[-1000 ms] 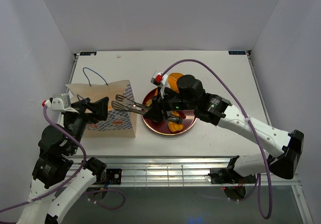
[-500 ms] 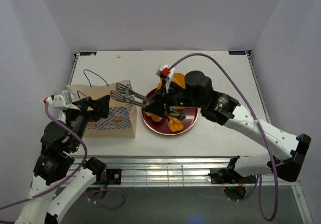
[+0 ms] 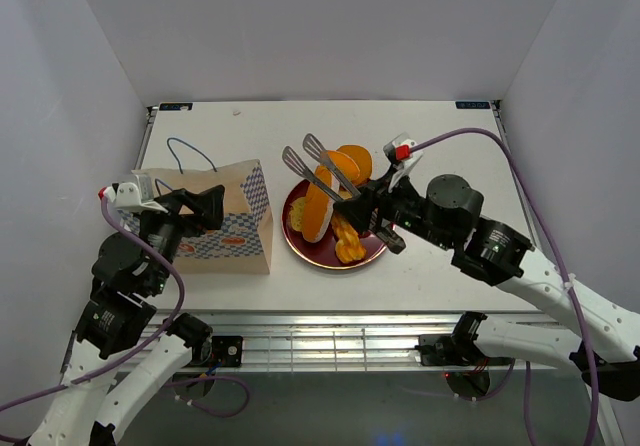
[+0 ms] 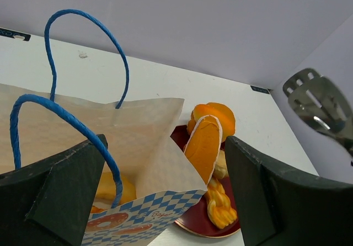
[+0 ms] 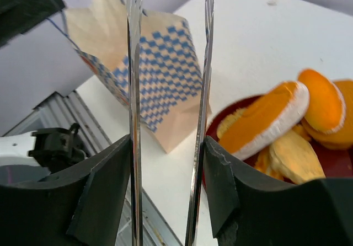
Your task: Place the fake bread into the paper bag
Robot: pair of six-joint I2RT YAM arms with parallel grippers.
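Observation:
The paper bag (image 3: 235,221) stands open at the left, blue cord handles up. One piece of fake bread (image 4: 113,188) lies inside it. More fake bread sits on the dark red plate (image 3: 300,251): a long loaf (image 3: 318,211), an oval piece (image 3: 350,163) and a braided stick (image 3: 350,241). My right gripper (image 3: 365,206) holds metal tongs (image 3: 305,156), whose spread arms (image 5: 132,91) hold nothing above the plate's left side. My left gripper (image 4: 165,146) is open, its fingers (image 4: 259,191) wide apart on either side of the bag's (image 4: 138,124) near corner.
The bag's handles stand up above its mouth. Grey walls close in the table on three sides. A metal rail runs along the near edge between the arm bases.
My right arm has drawn back to the right, carrying the tongs from over the bag's mouth to above the plate. The tong arms have spread wider. My left gripper has barely moved.

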